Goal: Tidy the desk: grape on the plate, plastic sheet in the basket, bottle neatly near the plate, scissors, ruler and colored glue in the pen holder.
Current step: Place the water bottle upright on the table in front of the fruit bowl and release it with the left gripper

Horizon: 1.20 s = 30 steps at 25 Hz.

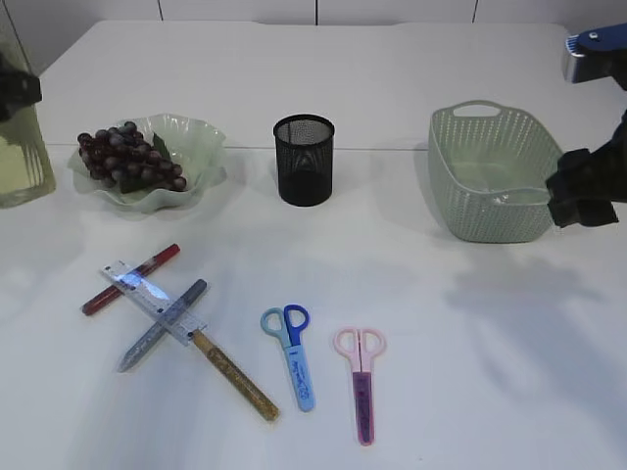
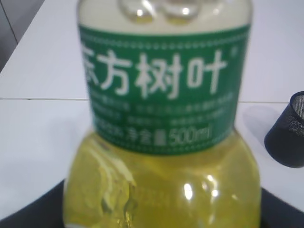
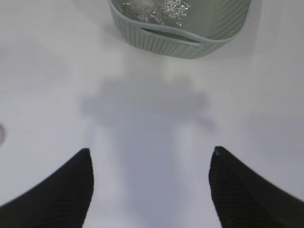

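Grapes: We see the dark grapes lying on the pale green plate. That job looks done.
Plastic sheet: We see something clear and crinkly inside the green basket. We think that job is done too.
Bottle: The bottle of yellow tea is at the far left, just left of the plate. We think this is the job in hand.
Left gripper: Our left gripper is at the bottle, and the bottle fills its camera. We think its jaws are grasping the bottle.
Right gripper: Our right gripper hangs over the bare table near the basket. Its jaws are spread wide and hold nothing.
Pen holder: The black mesh pen holder looks empty.
Left to do: The blue scissors, pink scissors, clear ruler and glue pens (red, silver and gold) all lie on the table. They must go in the pen holder.
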Available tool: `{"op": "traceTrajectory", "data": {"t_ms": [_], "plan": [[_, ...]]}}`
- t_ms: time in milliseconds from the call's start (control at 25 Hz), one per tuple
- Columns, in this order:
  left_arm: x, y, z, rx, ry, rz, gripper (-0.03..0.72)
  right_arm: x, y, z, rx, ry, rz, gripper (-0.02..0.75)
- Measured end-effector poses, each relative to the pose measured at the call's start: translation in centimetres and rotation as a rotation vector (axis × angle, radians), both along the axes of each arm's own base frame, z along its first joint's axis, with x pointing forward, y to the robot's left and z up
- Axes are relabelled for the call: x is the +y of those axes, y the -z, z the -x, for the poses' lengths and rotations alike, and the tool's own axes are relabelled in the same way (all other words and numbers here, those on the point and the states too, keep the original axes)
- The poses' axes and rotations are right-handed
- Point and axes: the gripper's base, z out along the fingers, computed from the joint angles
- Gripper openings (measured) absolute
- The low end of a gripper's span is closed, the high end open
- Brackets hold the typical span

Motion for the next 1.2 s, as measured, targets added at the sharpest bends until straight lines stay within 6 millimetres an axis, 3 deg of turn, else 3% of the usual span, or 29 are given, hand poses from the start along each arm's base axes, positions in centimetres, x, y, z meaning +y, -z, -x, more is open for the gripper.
{"op": "traceTrajectory", "data": {"t_ms": [240,520,840,1200], "plan": [[1.9,4.5,2.0,-0.219,0.043,0.064,0.453,-0.1,0.6,0.3,-0.010,-0.012,0.010,0.584],[1.7,7.4,1.5,-0.428,0.110,0.078,0.453,-0.1,0.6,0.3,-0.021,-0.017,0.012,0.584],[2.5,12.8,0.0,-0.322,0.040,0.051,0.453,-0.2,0.5,0.2,-0.029,-0.022,0.028,0.583],[2.7,15.1,-2.4,-0.292,0.039,0.014,0.453,-0.2,0.4,0.0,-0.052,-0.030,0.027,0.583]]}}
